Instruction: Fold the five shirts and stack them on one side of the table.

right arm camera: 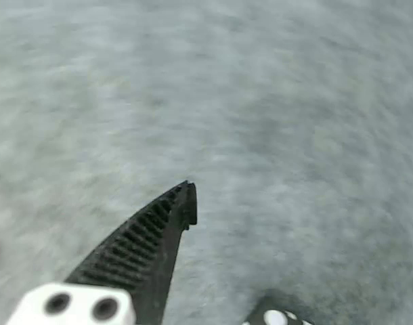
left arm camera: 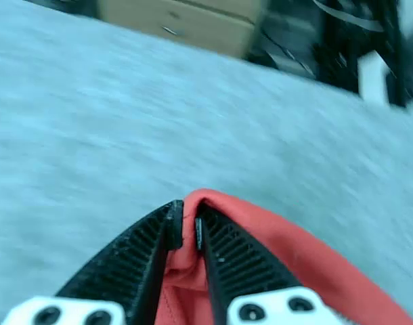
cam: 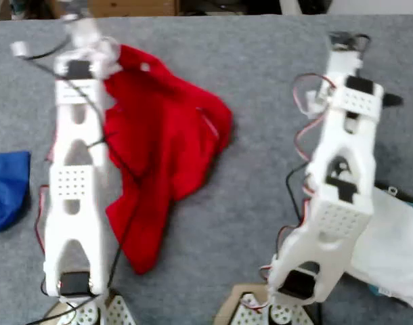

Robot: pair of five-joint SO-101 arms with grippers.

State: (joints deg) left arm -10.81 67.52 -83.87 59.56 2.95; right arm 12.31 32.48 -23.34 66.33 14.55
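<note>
Red shirt (cam: pixel 166 135) is lying crumpled on the table (cam: pixel 261 203), touching the left arm (cam: pixel 71 183). Left gripper (left arm camera: pixel 188 220) is pinching its far edge; right gripper (cam: pixel 342 42), well apart from the left arm, is gaping wide, holding nothing. I'm suggesting getting 2 corners held and spreading it flat before folding.

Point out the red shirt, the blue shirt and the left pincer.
red shirt (cam: pixel 167 128), high view, middle of the cloth.
blue shirt (cam: pixel 7 186), high view, its middle.
left pincer (left arm camera: pixel 188 218), left wrist view, between its tips.
</note>
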